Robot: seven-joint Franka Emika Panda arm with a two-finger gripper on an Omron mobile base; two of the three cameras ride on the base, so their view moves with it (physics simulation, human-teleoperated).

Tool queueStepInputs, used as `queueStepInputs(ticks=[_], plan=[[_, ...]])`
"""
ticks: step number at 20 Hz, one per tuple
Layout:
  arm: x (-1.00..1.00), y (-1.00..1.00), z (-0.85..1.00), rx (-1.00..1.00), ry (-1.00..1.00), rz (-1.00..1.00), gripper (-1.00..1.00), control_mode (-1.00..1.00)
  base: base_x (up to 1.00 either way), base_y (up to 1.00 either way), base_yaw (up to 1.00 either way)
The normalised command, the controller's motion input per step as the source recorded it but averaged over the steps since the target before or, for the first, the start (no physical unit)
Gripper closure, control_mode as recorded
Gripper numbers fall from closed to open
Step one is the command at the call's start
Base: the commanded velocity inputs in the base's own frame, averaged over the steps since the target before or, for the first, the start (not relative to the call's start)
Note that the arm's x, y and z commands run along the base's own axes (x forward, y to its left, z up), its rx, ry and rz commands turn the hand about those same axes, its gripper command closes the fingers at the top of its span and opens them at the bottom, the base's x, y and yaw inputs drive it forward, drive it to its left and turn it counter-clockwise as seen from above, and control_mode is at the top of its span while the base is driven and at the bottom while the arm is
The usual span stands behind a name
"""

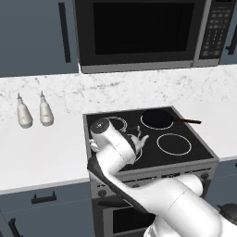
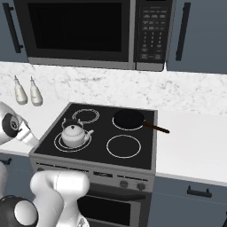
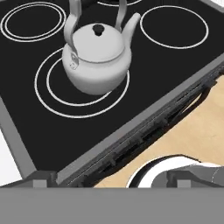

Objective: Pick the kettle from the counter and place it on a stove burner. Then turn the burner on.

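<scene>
A: On the front-left of the black glass cooktop (image 2: 142, 128), the kettle (image 2: 73, 135) sat upright on the stove burner (image 2: 58, 142), the large double-ring one, its spout pointing toward the middle of the stove. It looked a little off-centre, nearer the back of the rings.

B: And the gripper?

A: Its jaws stood wide apart with nothing between them; the hand camera looked down at the kettle from above the stove's front edge, well clear of it. The kettle stood free.

B: So placement looked done. What could have gone wrong from there?

A: The knobs (image 2: 124, 183) sat in a row on the front panel, low and close together. I judged the main risk was turning the wrong one and lighting a burner other than the kettle's. The frying pan (image 2: 129, 119) sat on the rear-right ring, so a mistake there would have heated an empty pan.

B: Anything else?

A: The arm was folded tight over the stove's front-left corner. A swing toward the panel could have clipped the kettle's handle and slid it off the rings.
</scene>
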Motion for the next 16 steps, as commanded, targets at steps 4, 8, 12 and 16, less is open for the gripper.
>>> queueStepInputs(ticks=[4,8,12,16], plan=[[-0.26,0.09,-0.32,-0.09,-0.08,0.16,-1.00,-1.00,0.00,0.00,0.00],[-0.26,0.14,-0.32,-0.15,-0.10,0.11,-1.00,-1.00,0.00,0.00,0.00],[-0.46,0.14,-0.17,-0.20,-0.02,0.01,-1.00,-1.00,0.00,0.00,0.00],[-0.70,0.40,-0.37,-0.18,-0.30,0.08,-1.00,-1.00,0.00,0.00,0.00]])
